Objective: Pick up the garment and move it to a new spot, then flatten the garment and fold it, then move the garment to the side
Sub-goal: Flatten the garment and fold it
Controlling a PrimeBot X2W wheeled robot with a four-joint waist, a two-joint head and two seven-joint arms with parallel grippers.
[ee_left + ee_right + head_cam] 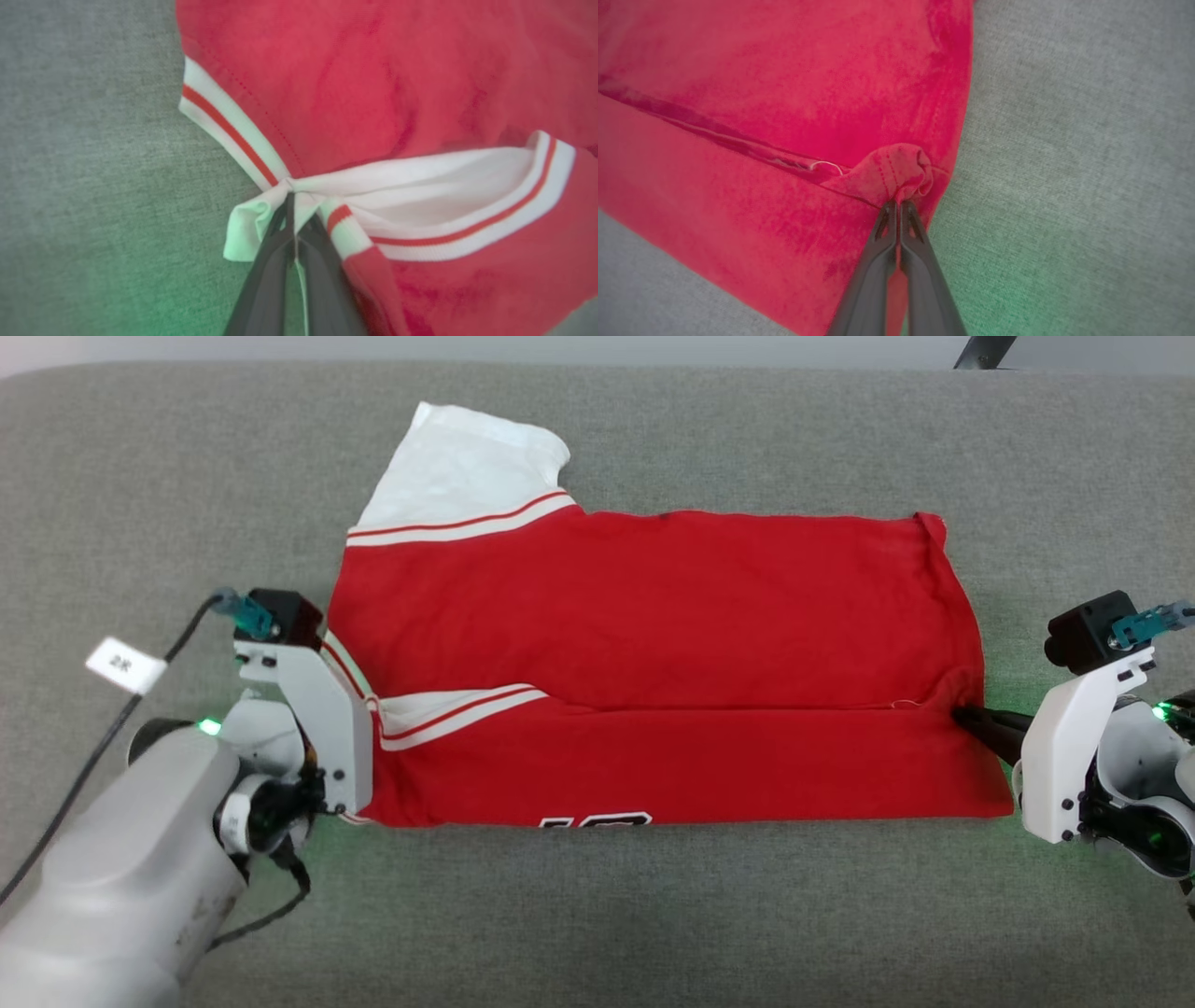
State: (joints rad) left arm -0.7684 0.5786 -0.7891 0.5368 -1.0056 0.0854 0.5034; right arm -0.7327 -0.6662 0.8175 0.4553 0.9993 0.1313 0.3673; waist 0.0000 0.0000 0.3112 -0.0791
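Firstly, left gripper: closed tight, pinching the white striped trim at the left end of the garment.
Garment: lies flat in the middle of the grey worktop, its near strip folded over the red body, one white sleeve spread at the far left corner.
Right gripper: closed tight, pinching a bunched bit of red hem at the right end.
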